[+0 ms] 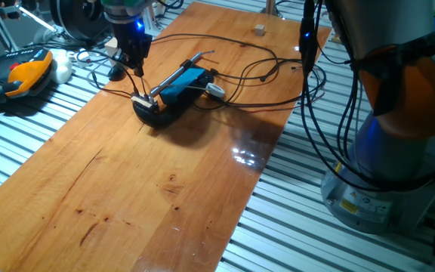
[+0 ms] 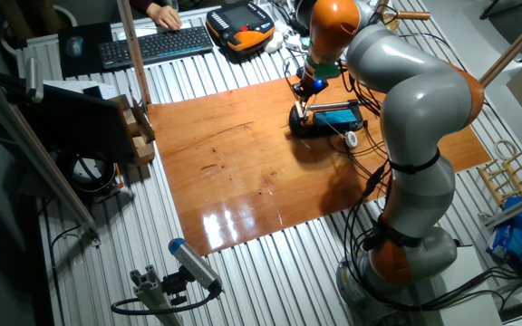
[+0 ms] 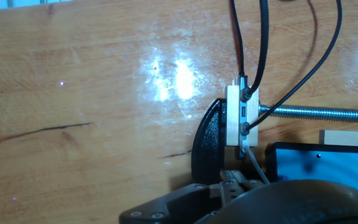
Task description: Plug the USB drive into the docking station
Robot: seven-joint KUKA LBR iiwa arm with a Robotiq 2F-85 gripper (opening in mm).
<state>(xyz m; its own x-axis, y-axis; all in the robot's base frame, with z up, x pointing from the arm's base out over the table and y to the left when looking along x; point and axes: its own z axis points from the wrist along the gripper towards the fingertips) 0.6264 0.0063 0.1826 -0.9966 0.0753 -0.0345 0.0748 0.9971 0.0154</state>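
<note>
The docking station (image 1: 186, 81) is a slim grey hub between wooden pads in a black clamp, lying on the wooden board with thin black cables attached. It also shows in the other fixed view (image 2: 338, 115). In the hand view it and the clamp's black end (image 3: 207, 146) are just ahead of my fingers. My gripper (image 1: 139, 91) stands over the clamp's near end, jaws close together. Nothing sits between the fingertips. The gripper also shows in the other fixed view (image 2: 304, 107).
A threaded metal rod (image 3: 322, 113) lies along a blue box. Cable loops (image 1: 270, 83) spread right of it. An orange-and-black tool (image 1: 29, 72) lies off the board at left. A small wooden cube (image 1: 260, 29) sits at the far edge. The arm's base (image 1: 399, 151) stands at right.
</note>
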